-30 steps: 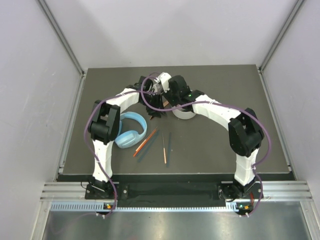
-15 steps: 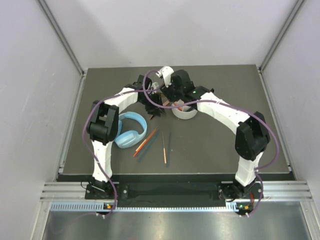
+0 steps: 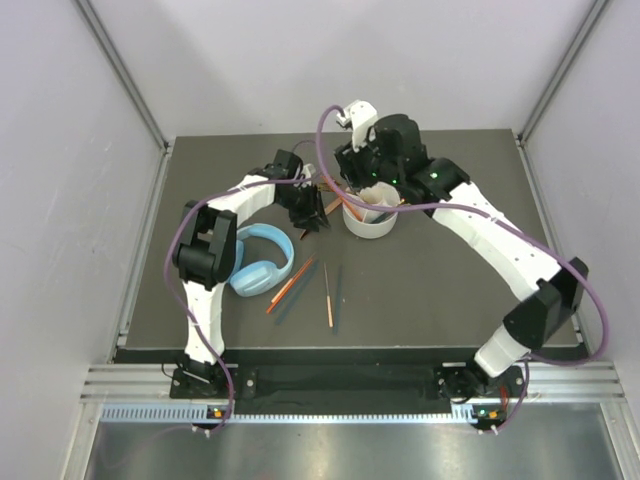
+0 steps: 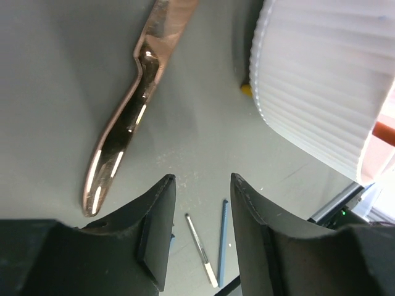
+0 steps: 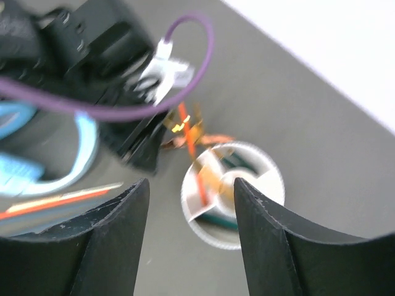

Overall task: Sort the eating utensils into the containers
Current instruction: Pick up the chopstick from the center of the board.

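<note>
Hovering above the white holder, the right gripper gapes empty; beside it, the left gripper, likewise wide and empty, faces a bronze utensil.

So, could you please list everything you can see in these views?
holder: one, white, round and divided, far middle of the table
sorted utensils: several, orange, teal and gold, inside the holder
gold utensil: one, rose-gold, lying flat left of the holder
loose chopsticks: at least four, orange and dark teal, mid-table
headphones: one pair, light blue, left of the loose chopsticks
table: one, dark grey
left gripper: open, empty, low beside the gold utensil
right gripper: open, empty, above the holder
</note>
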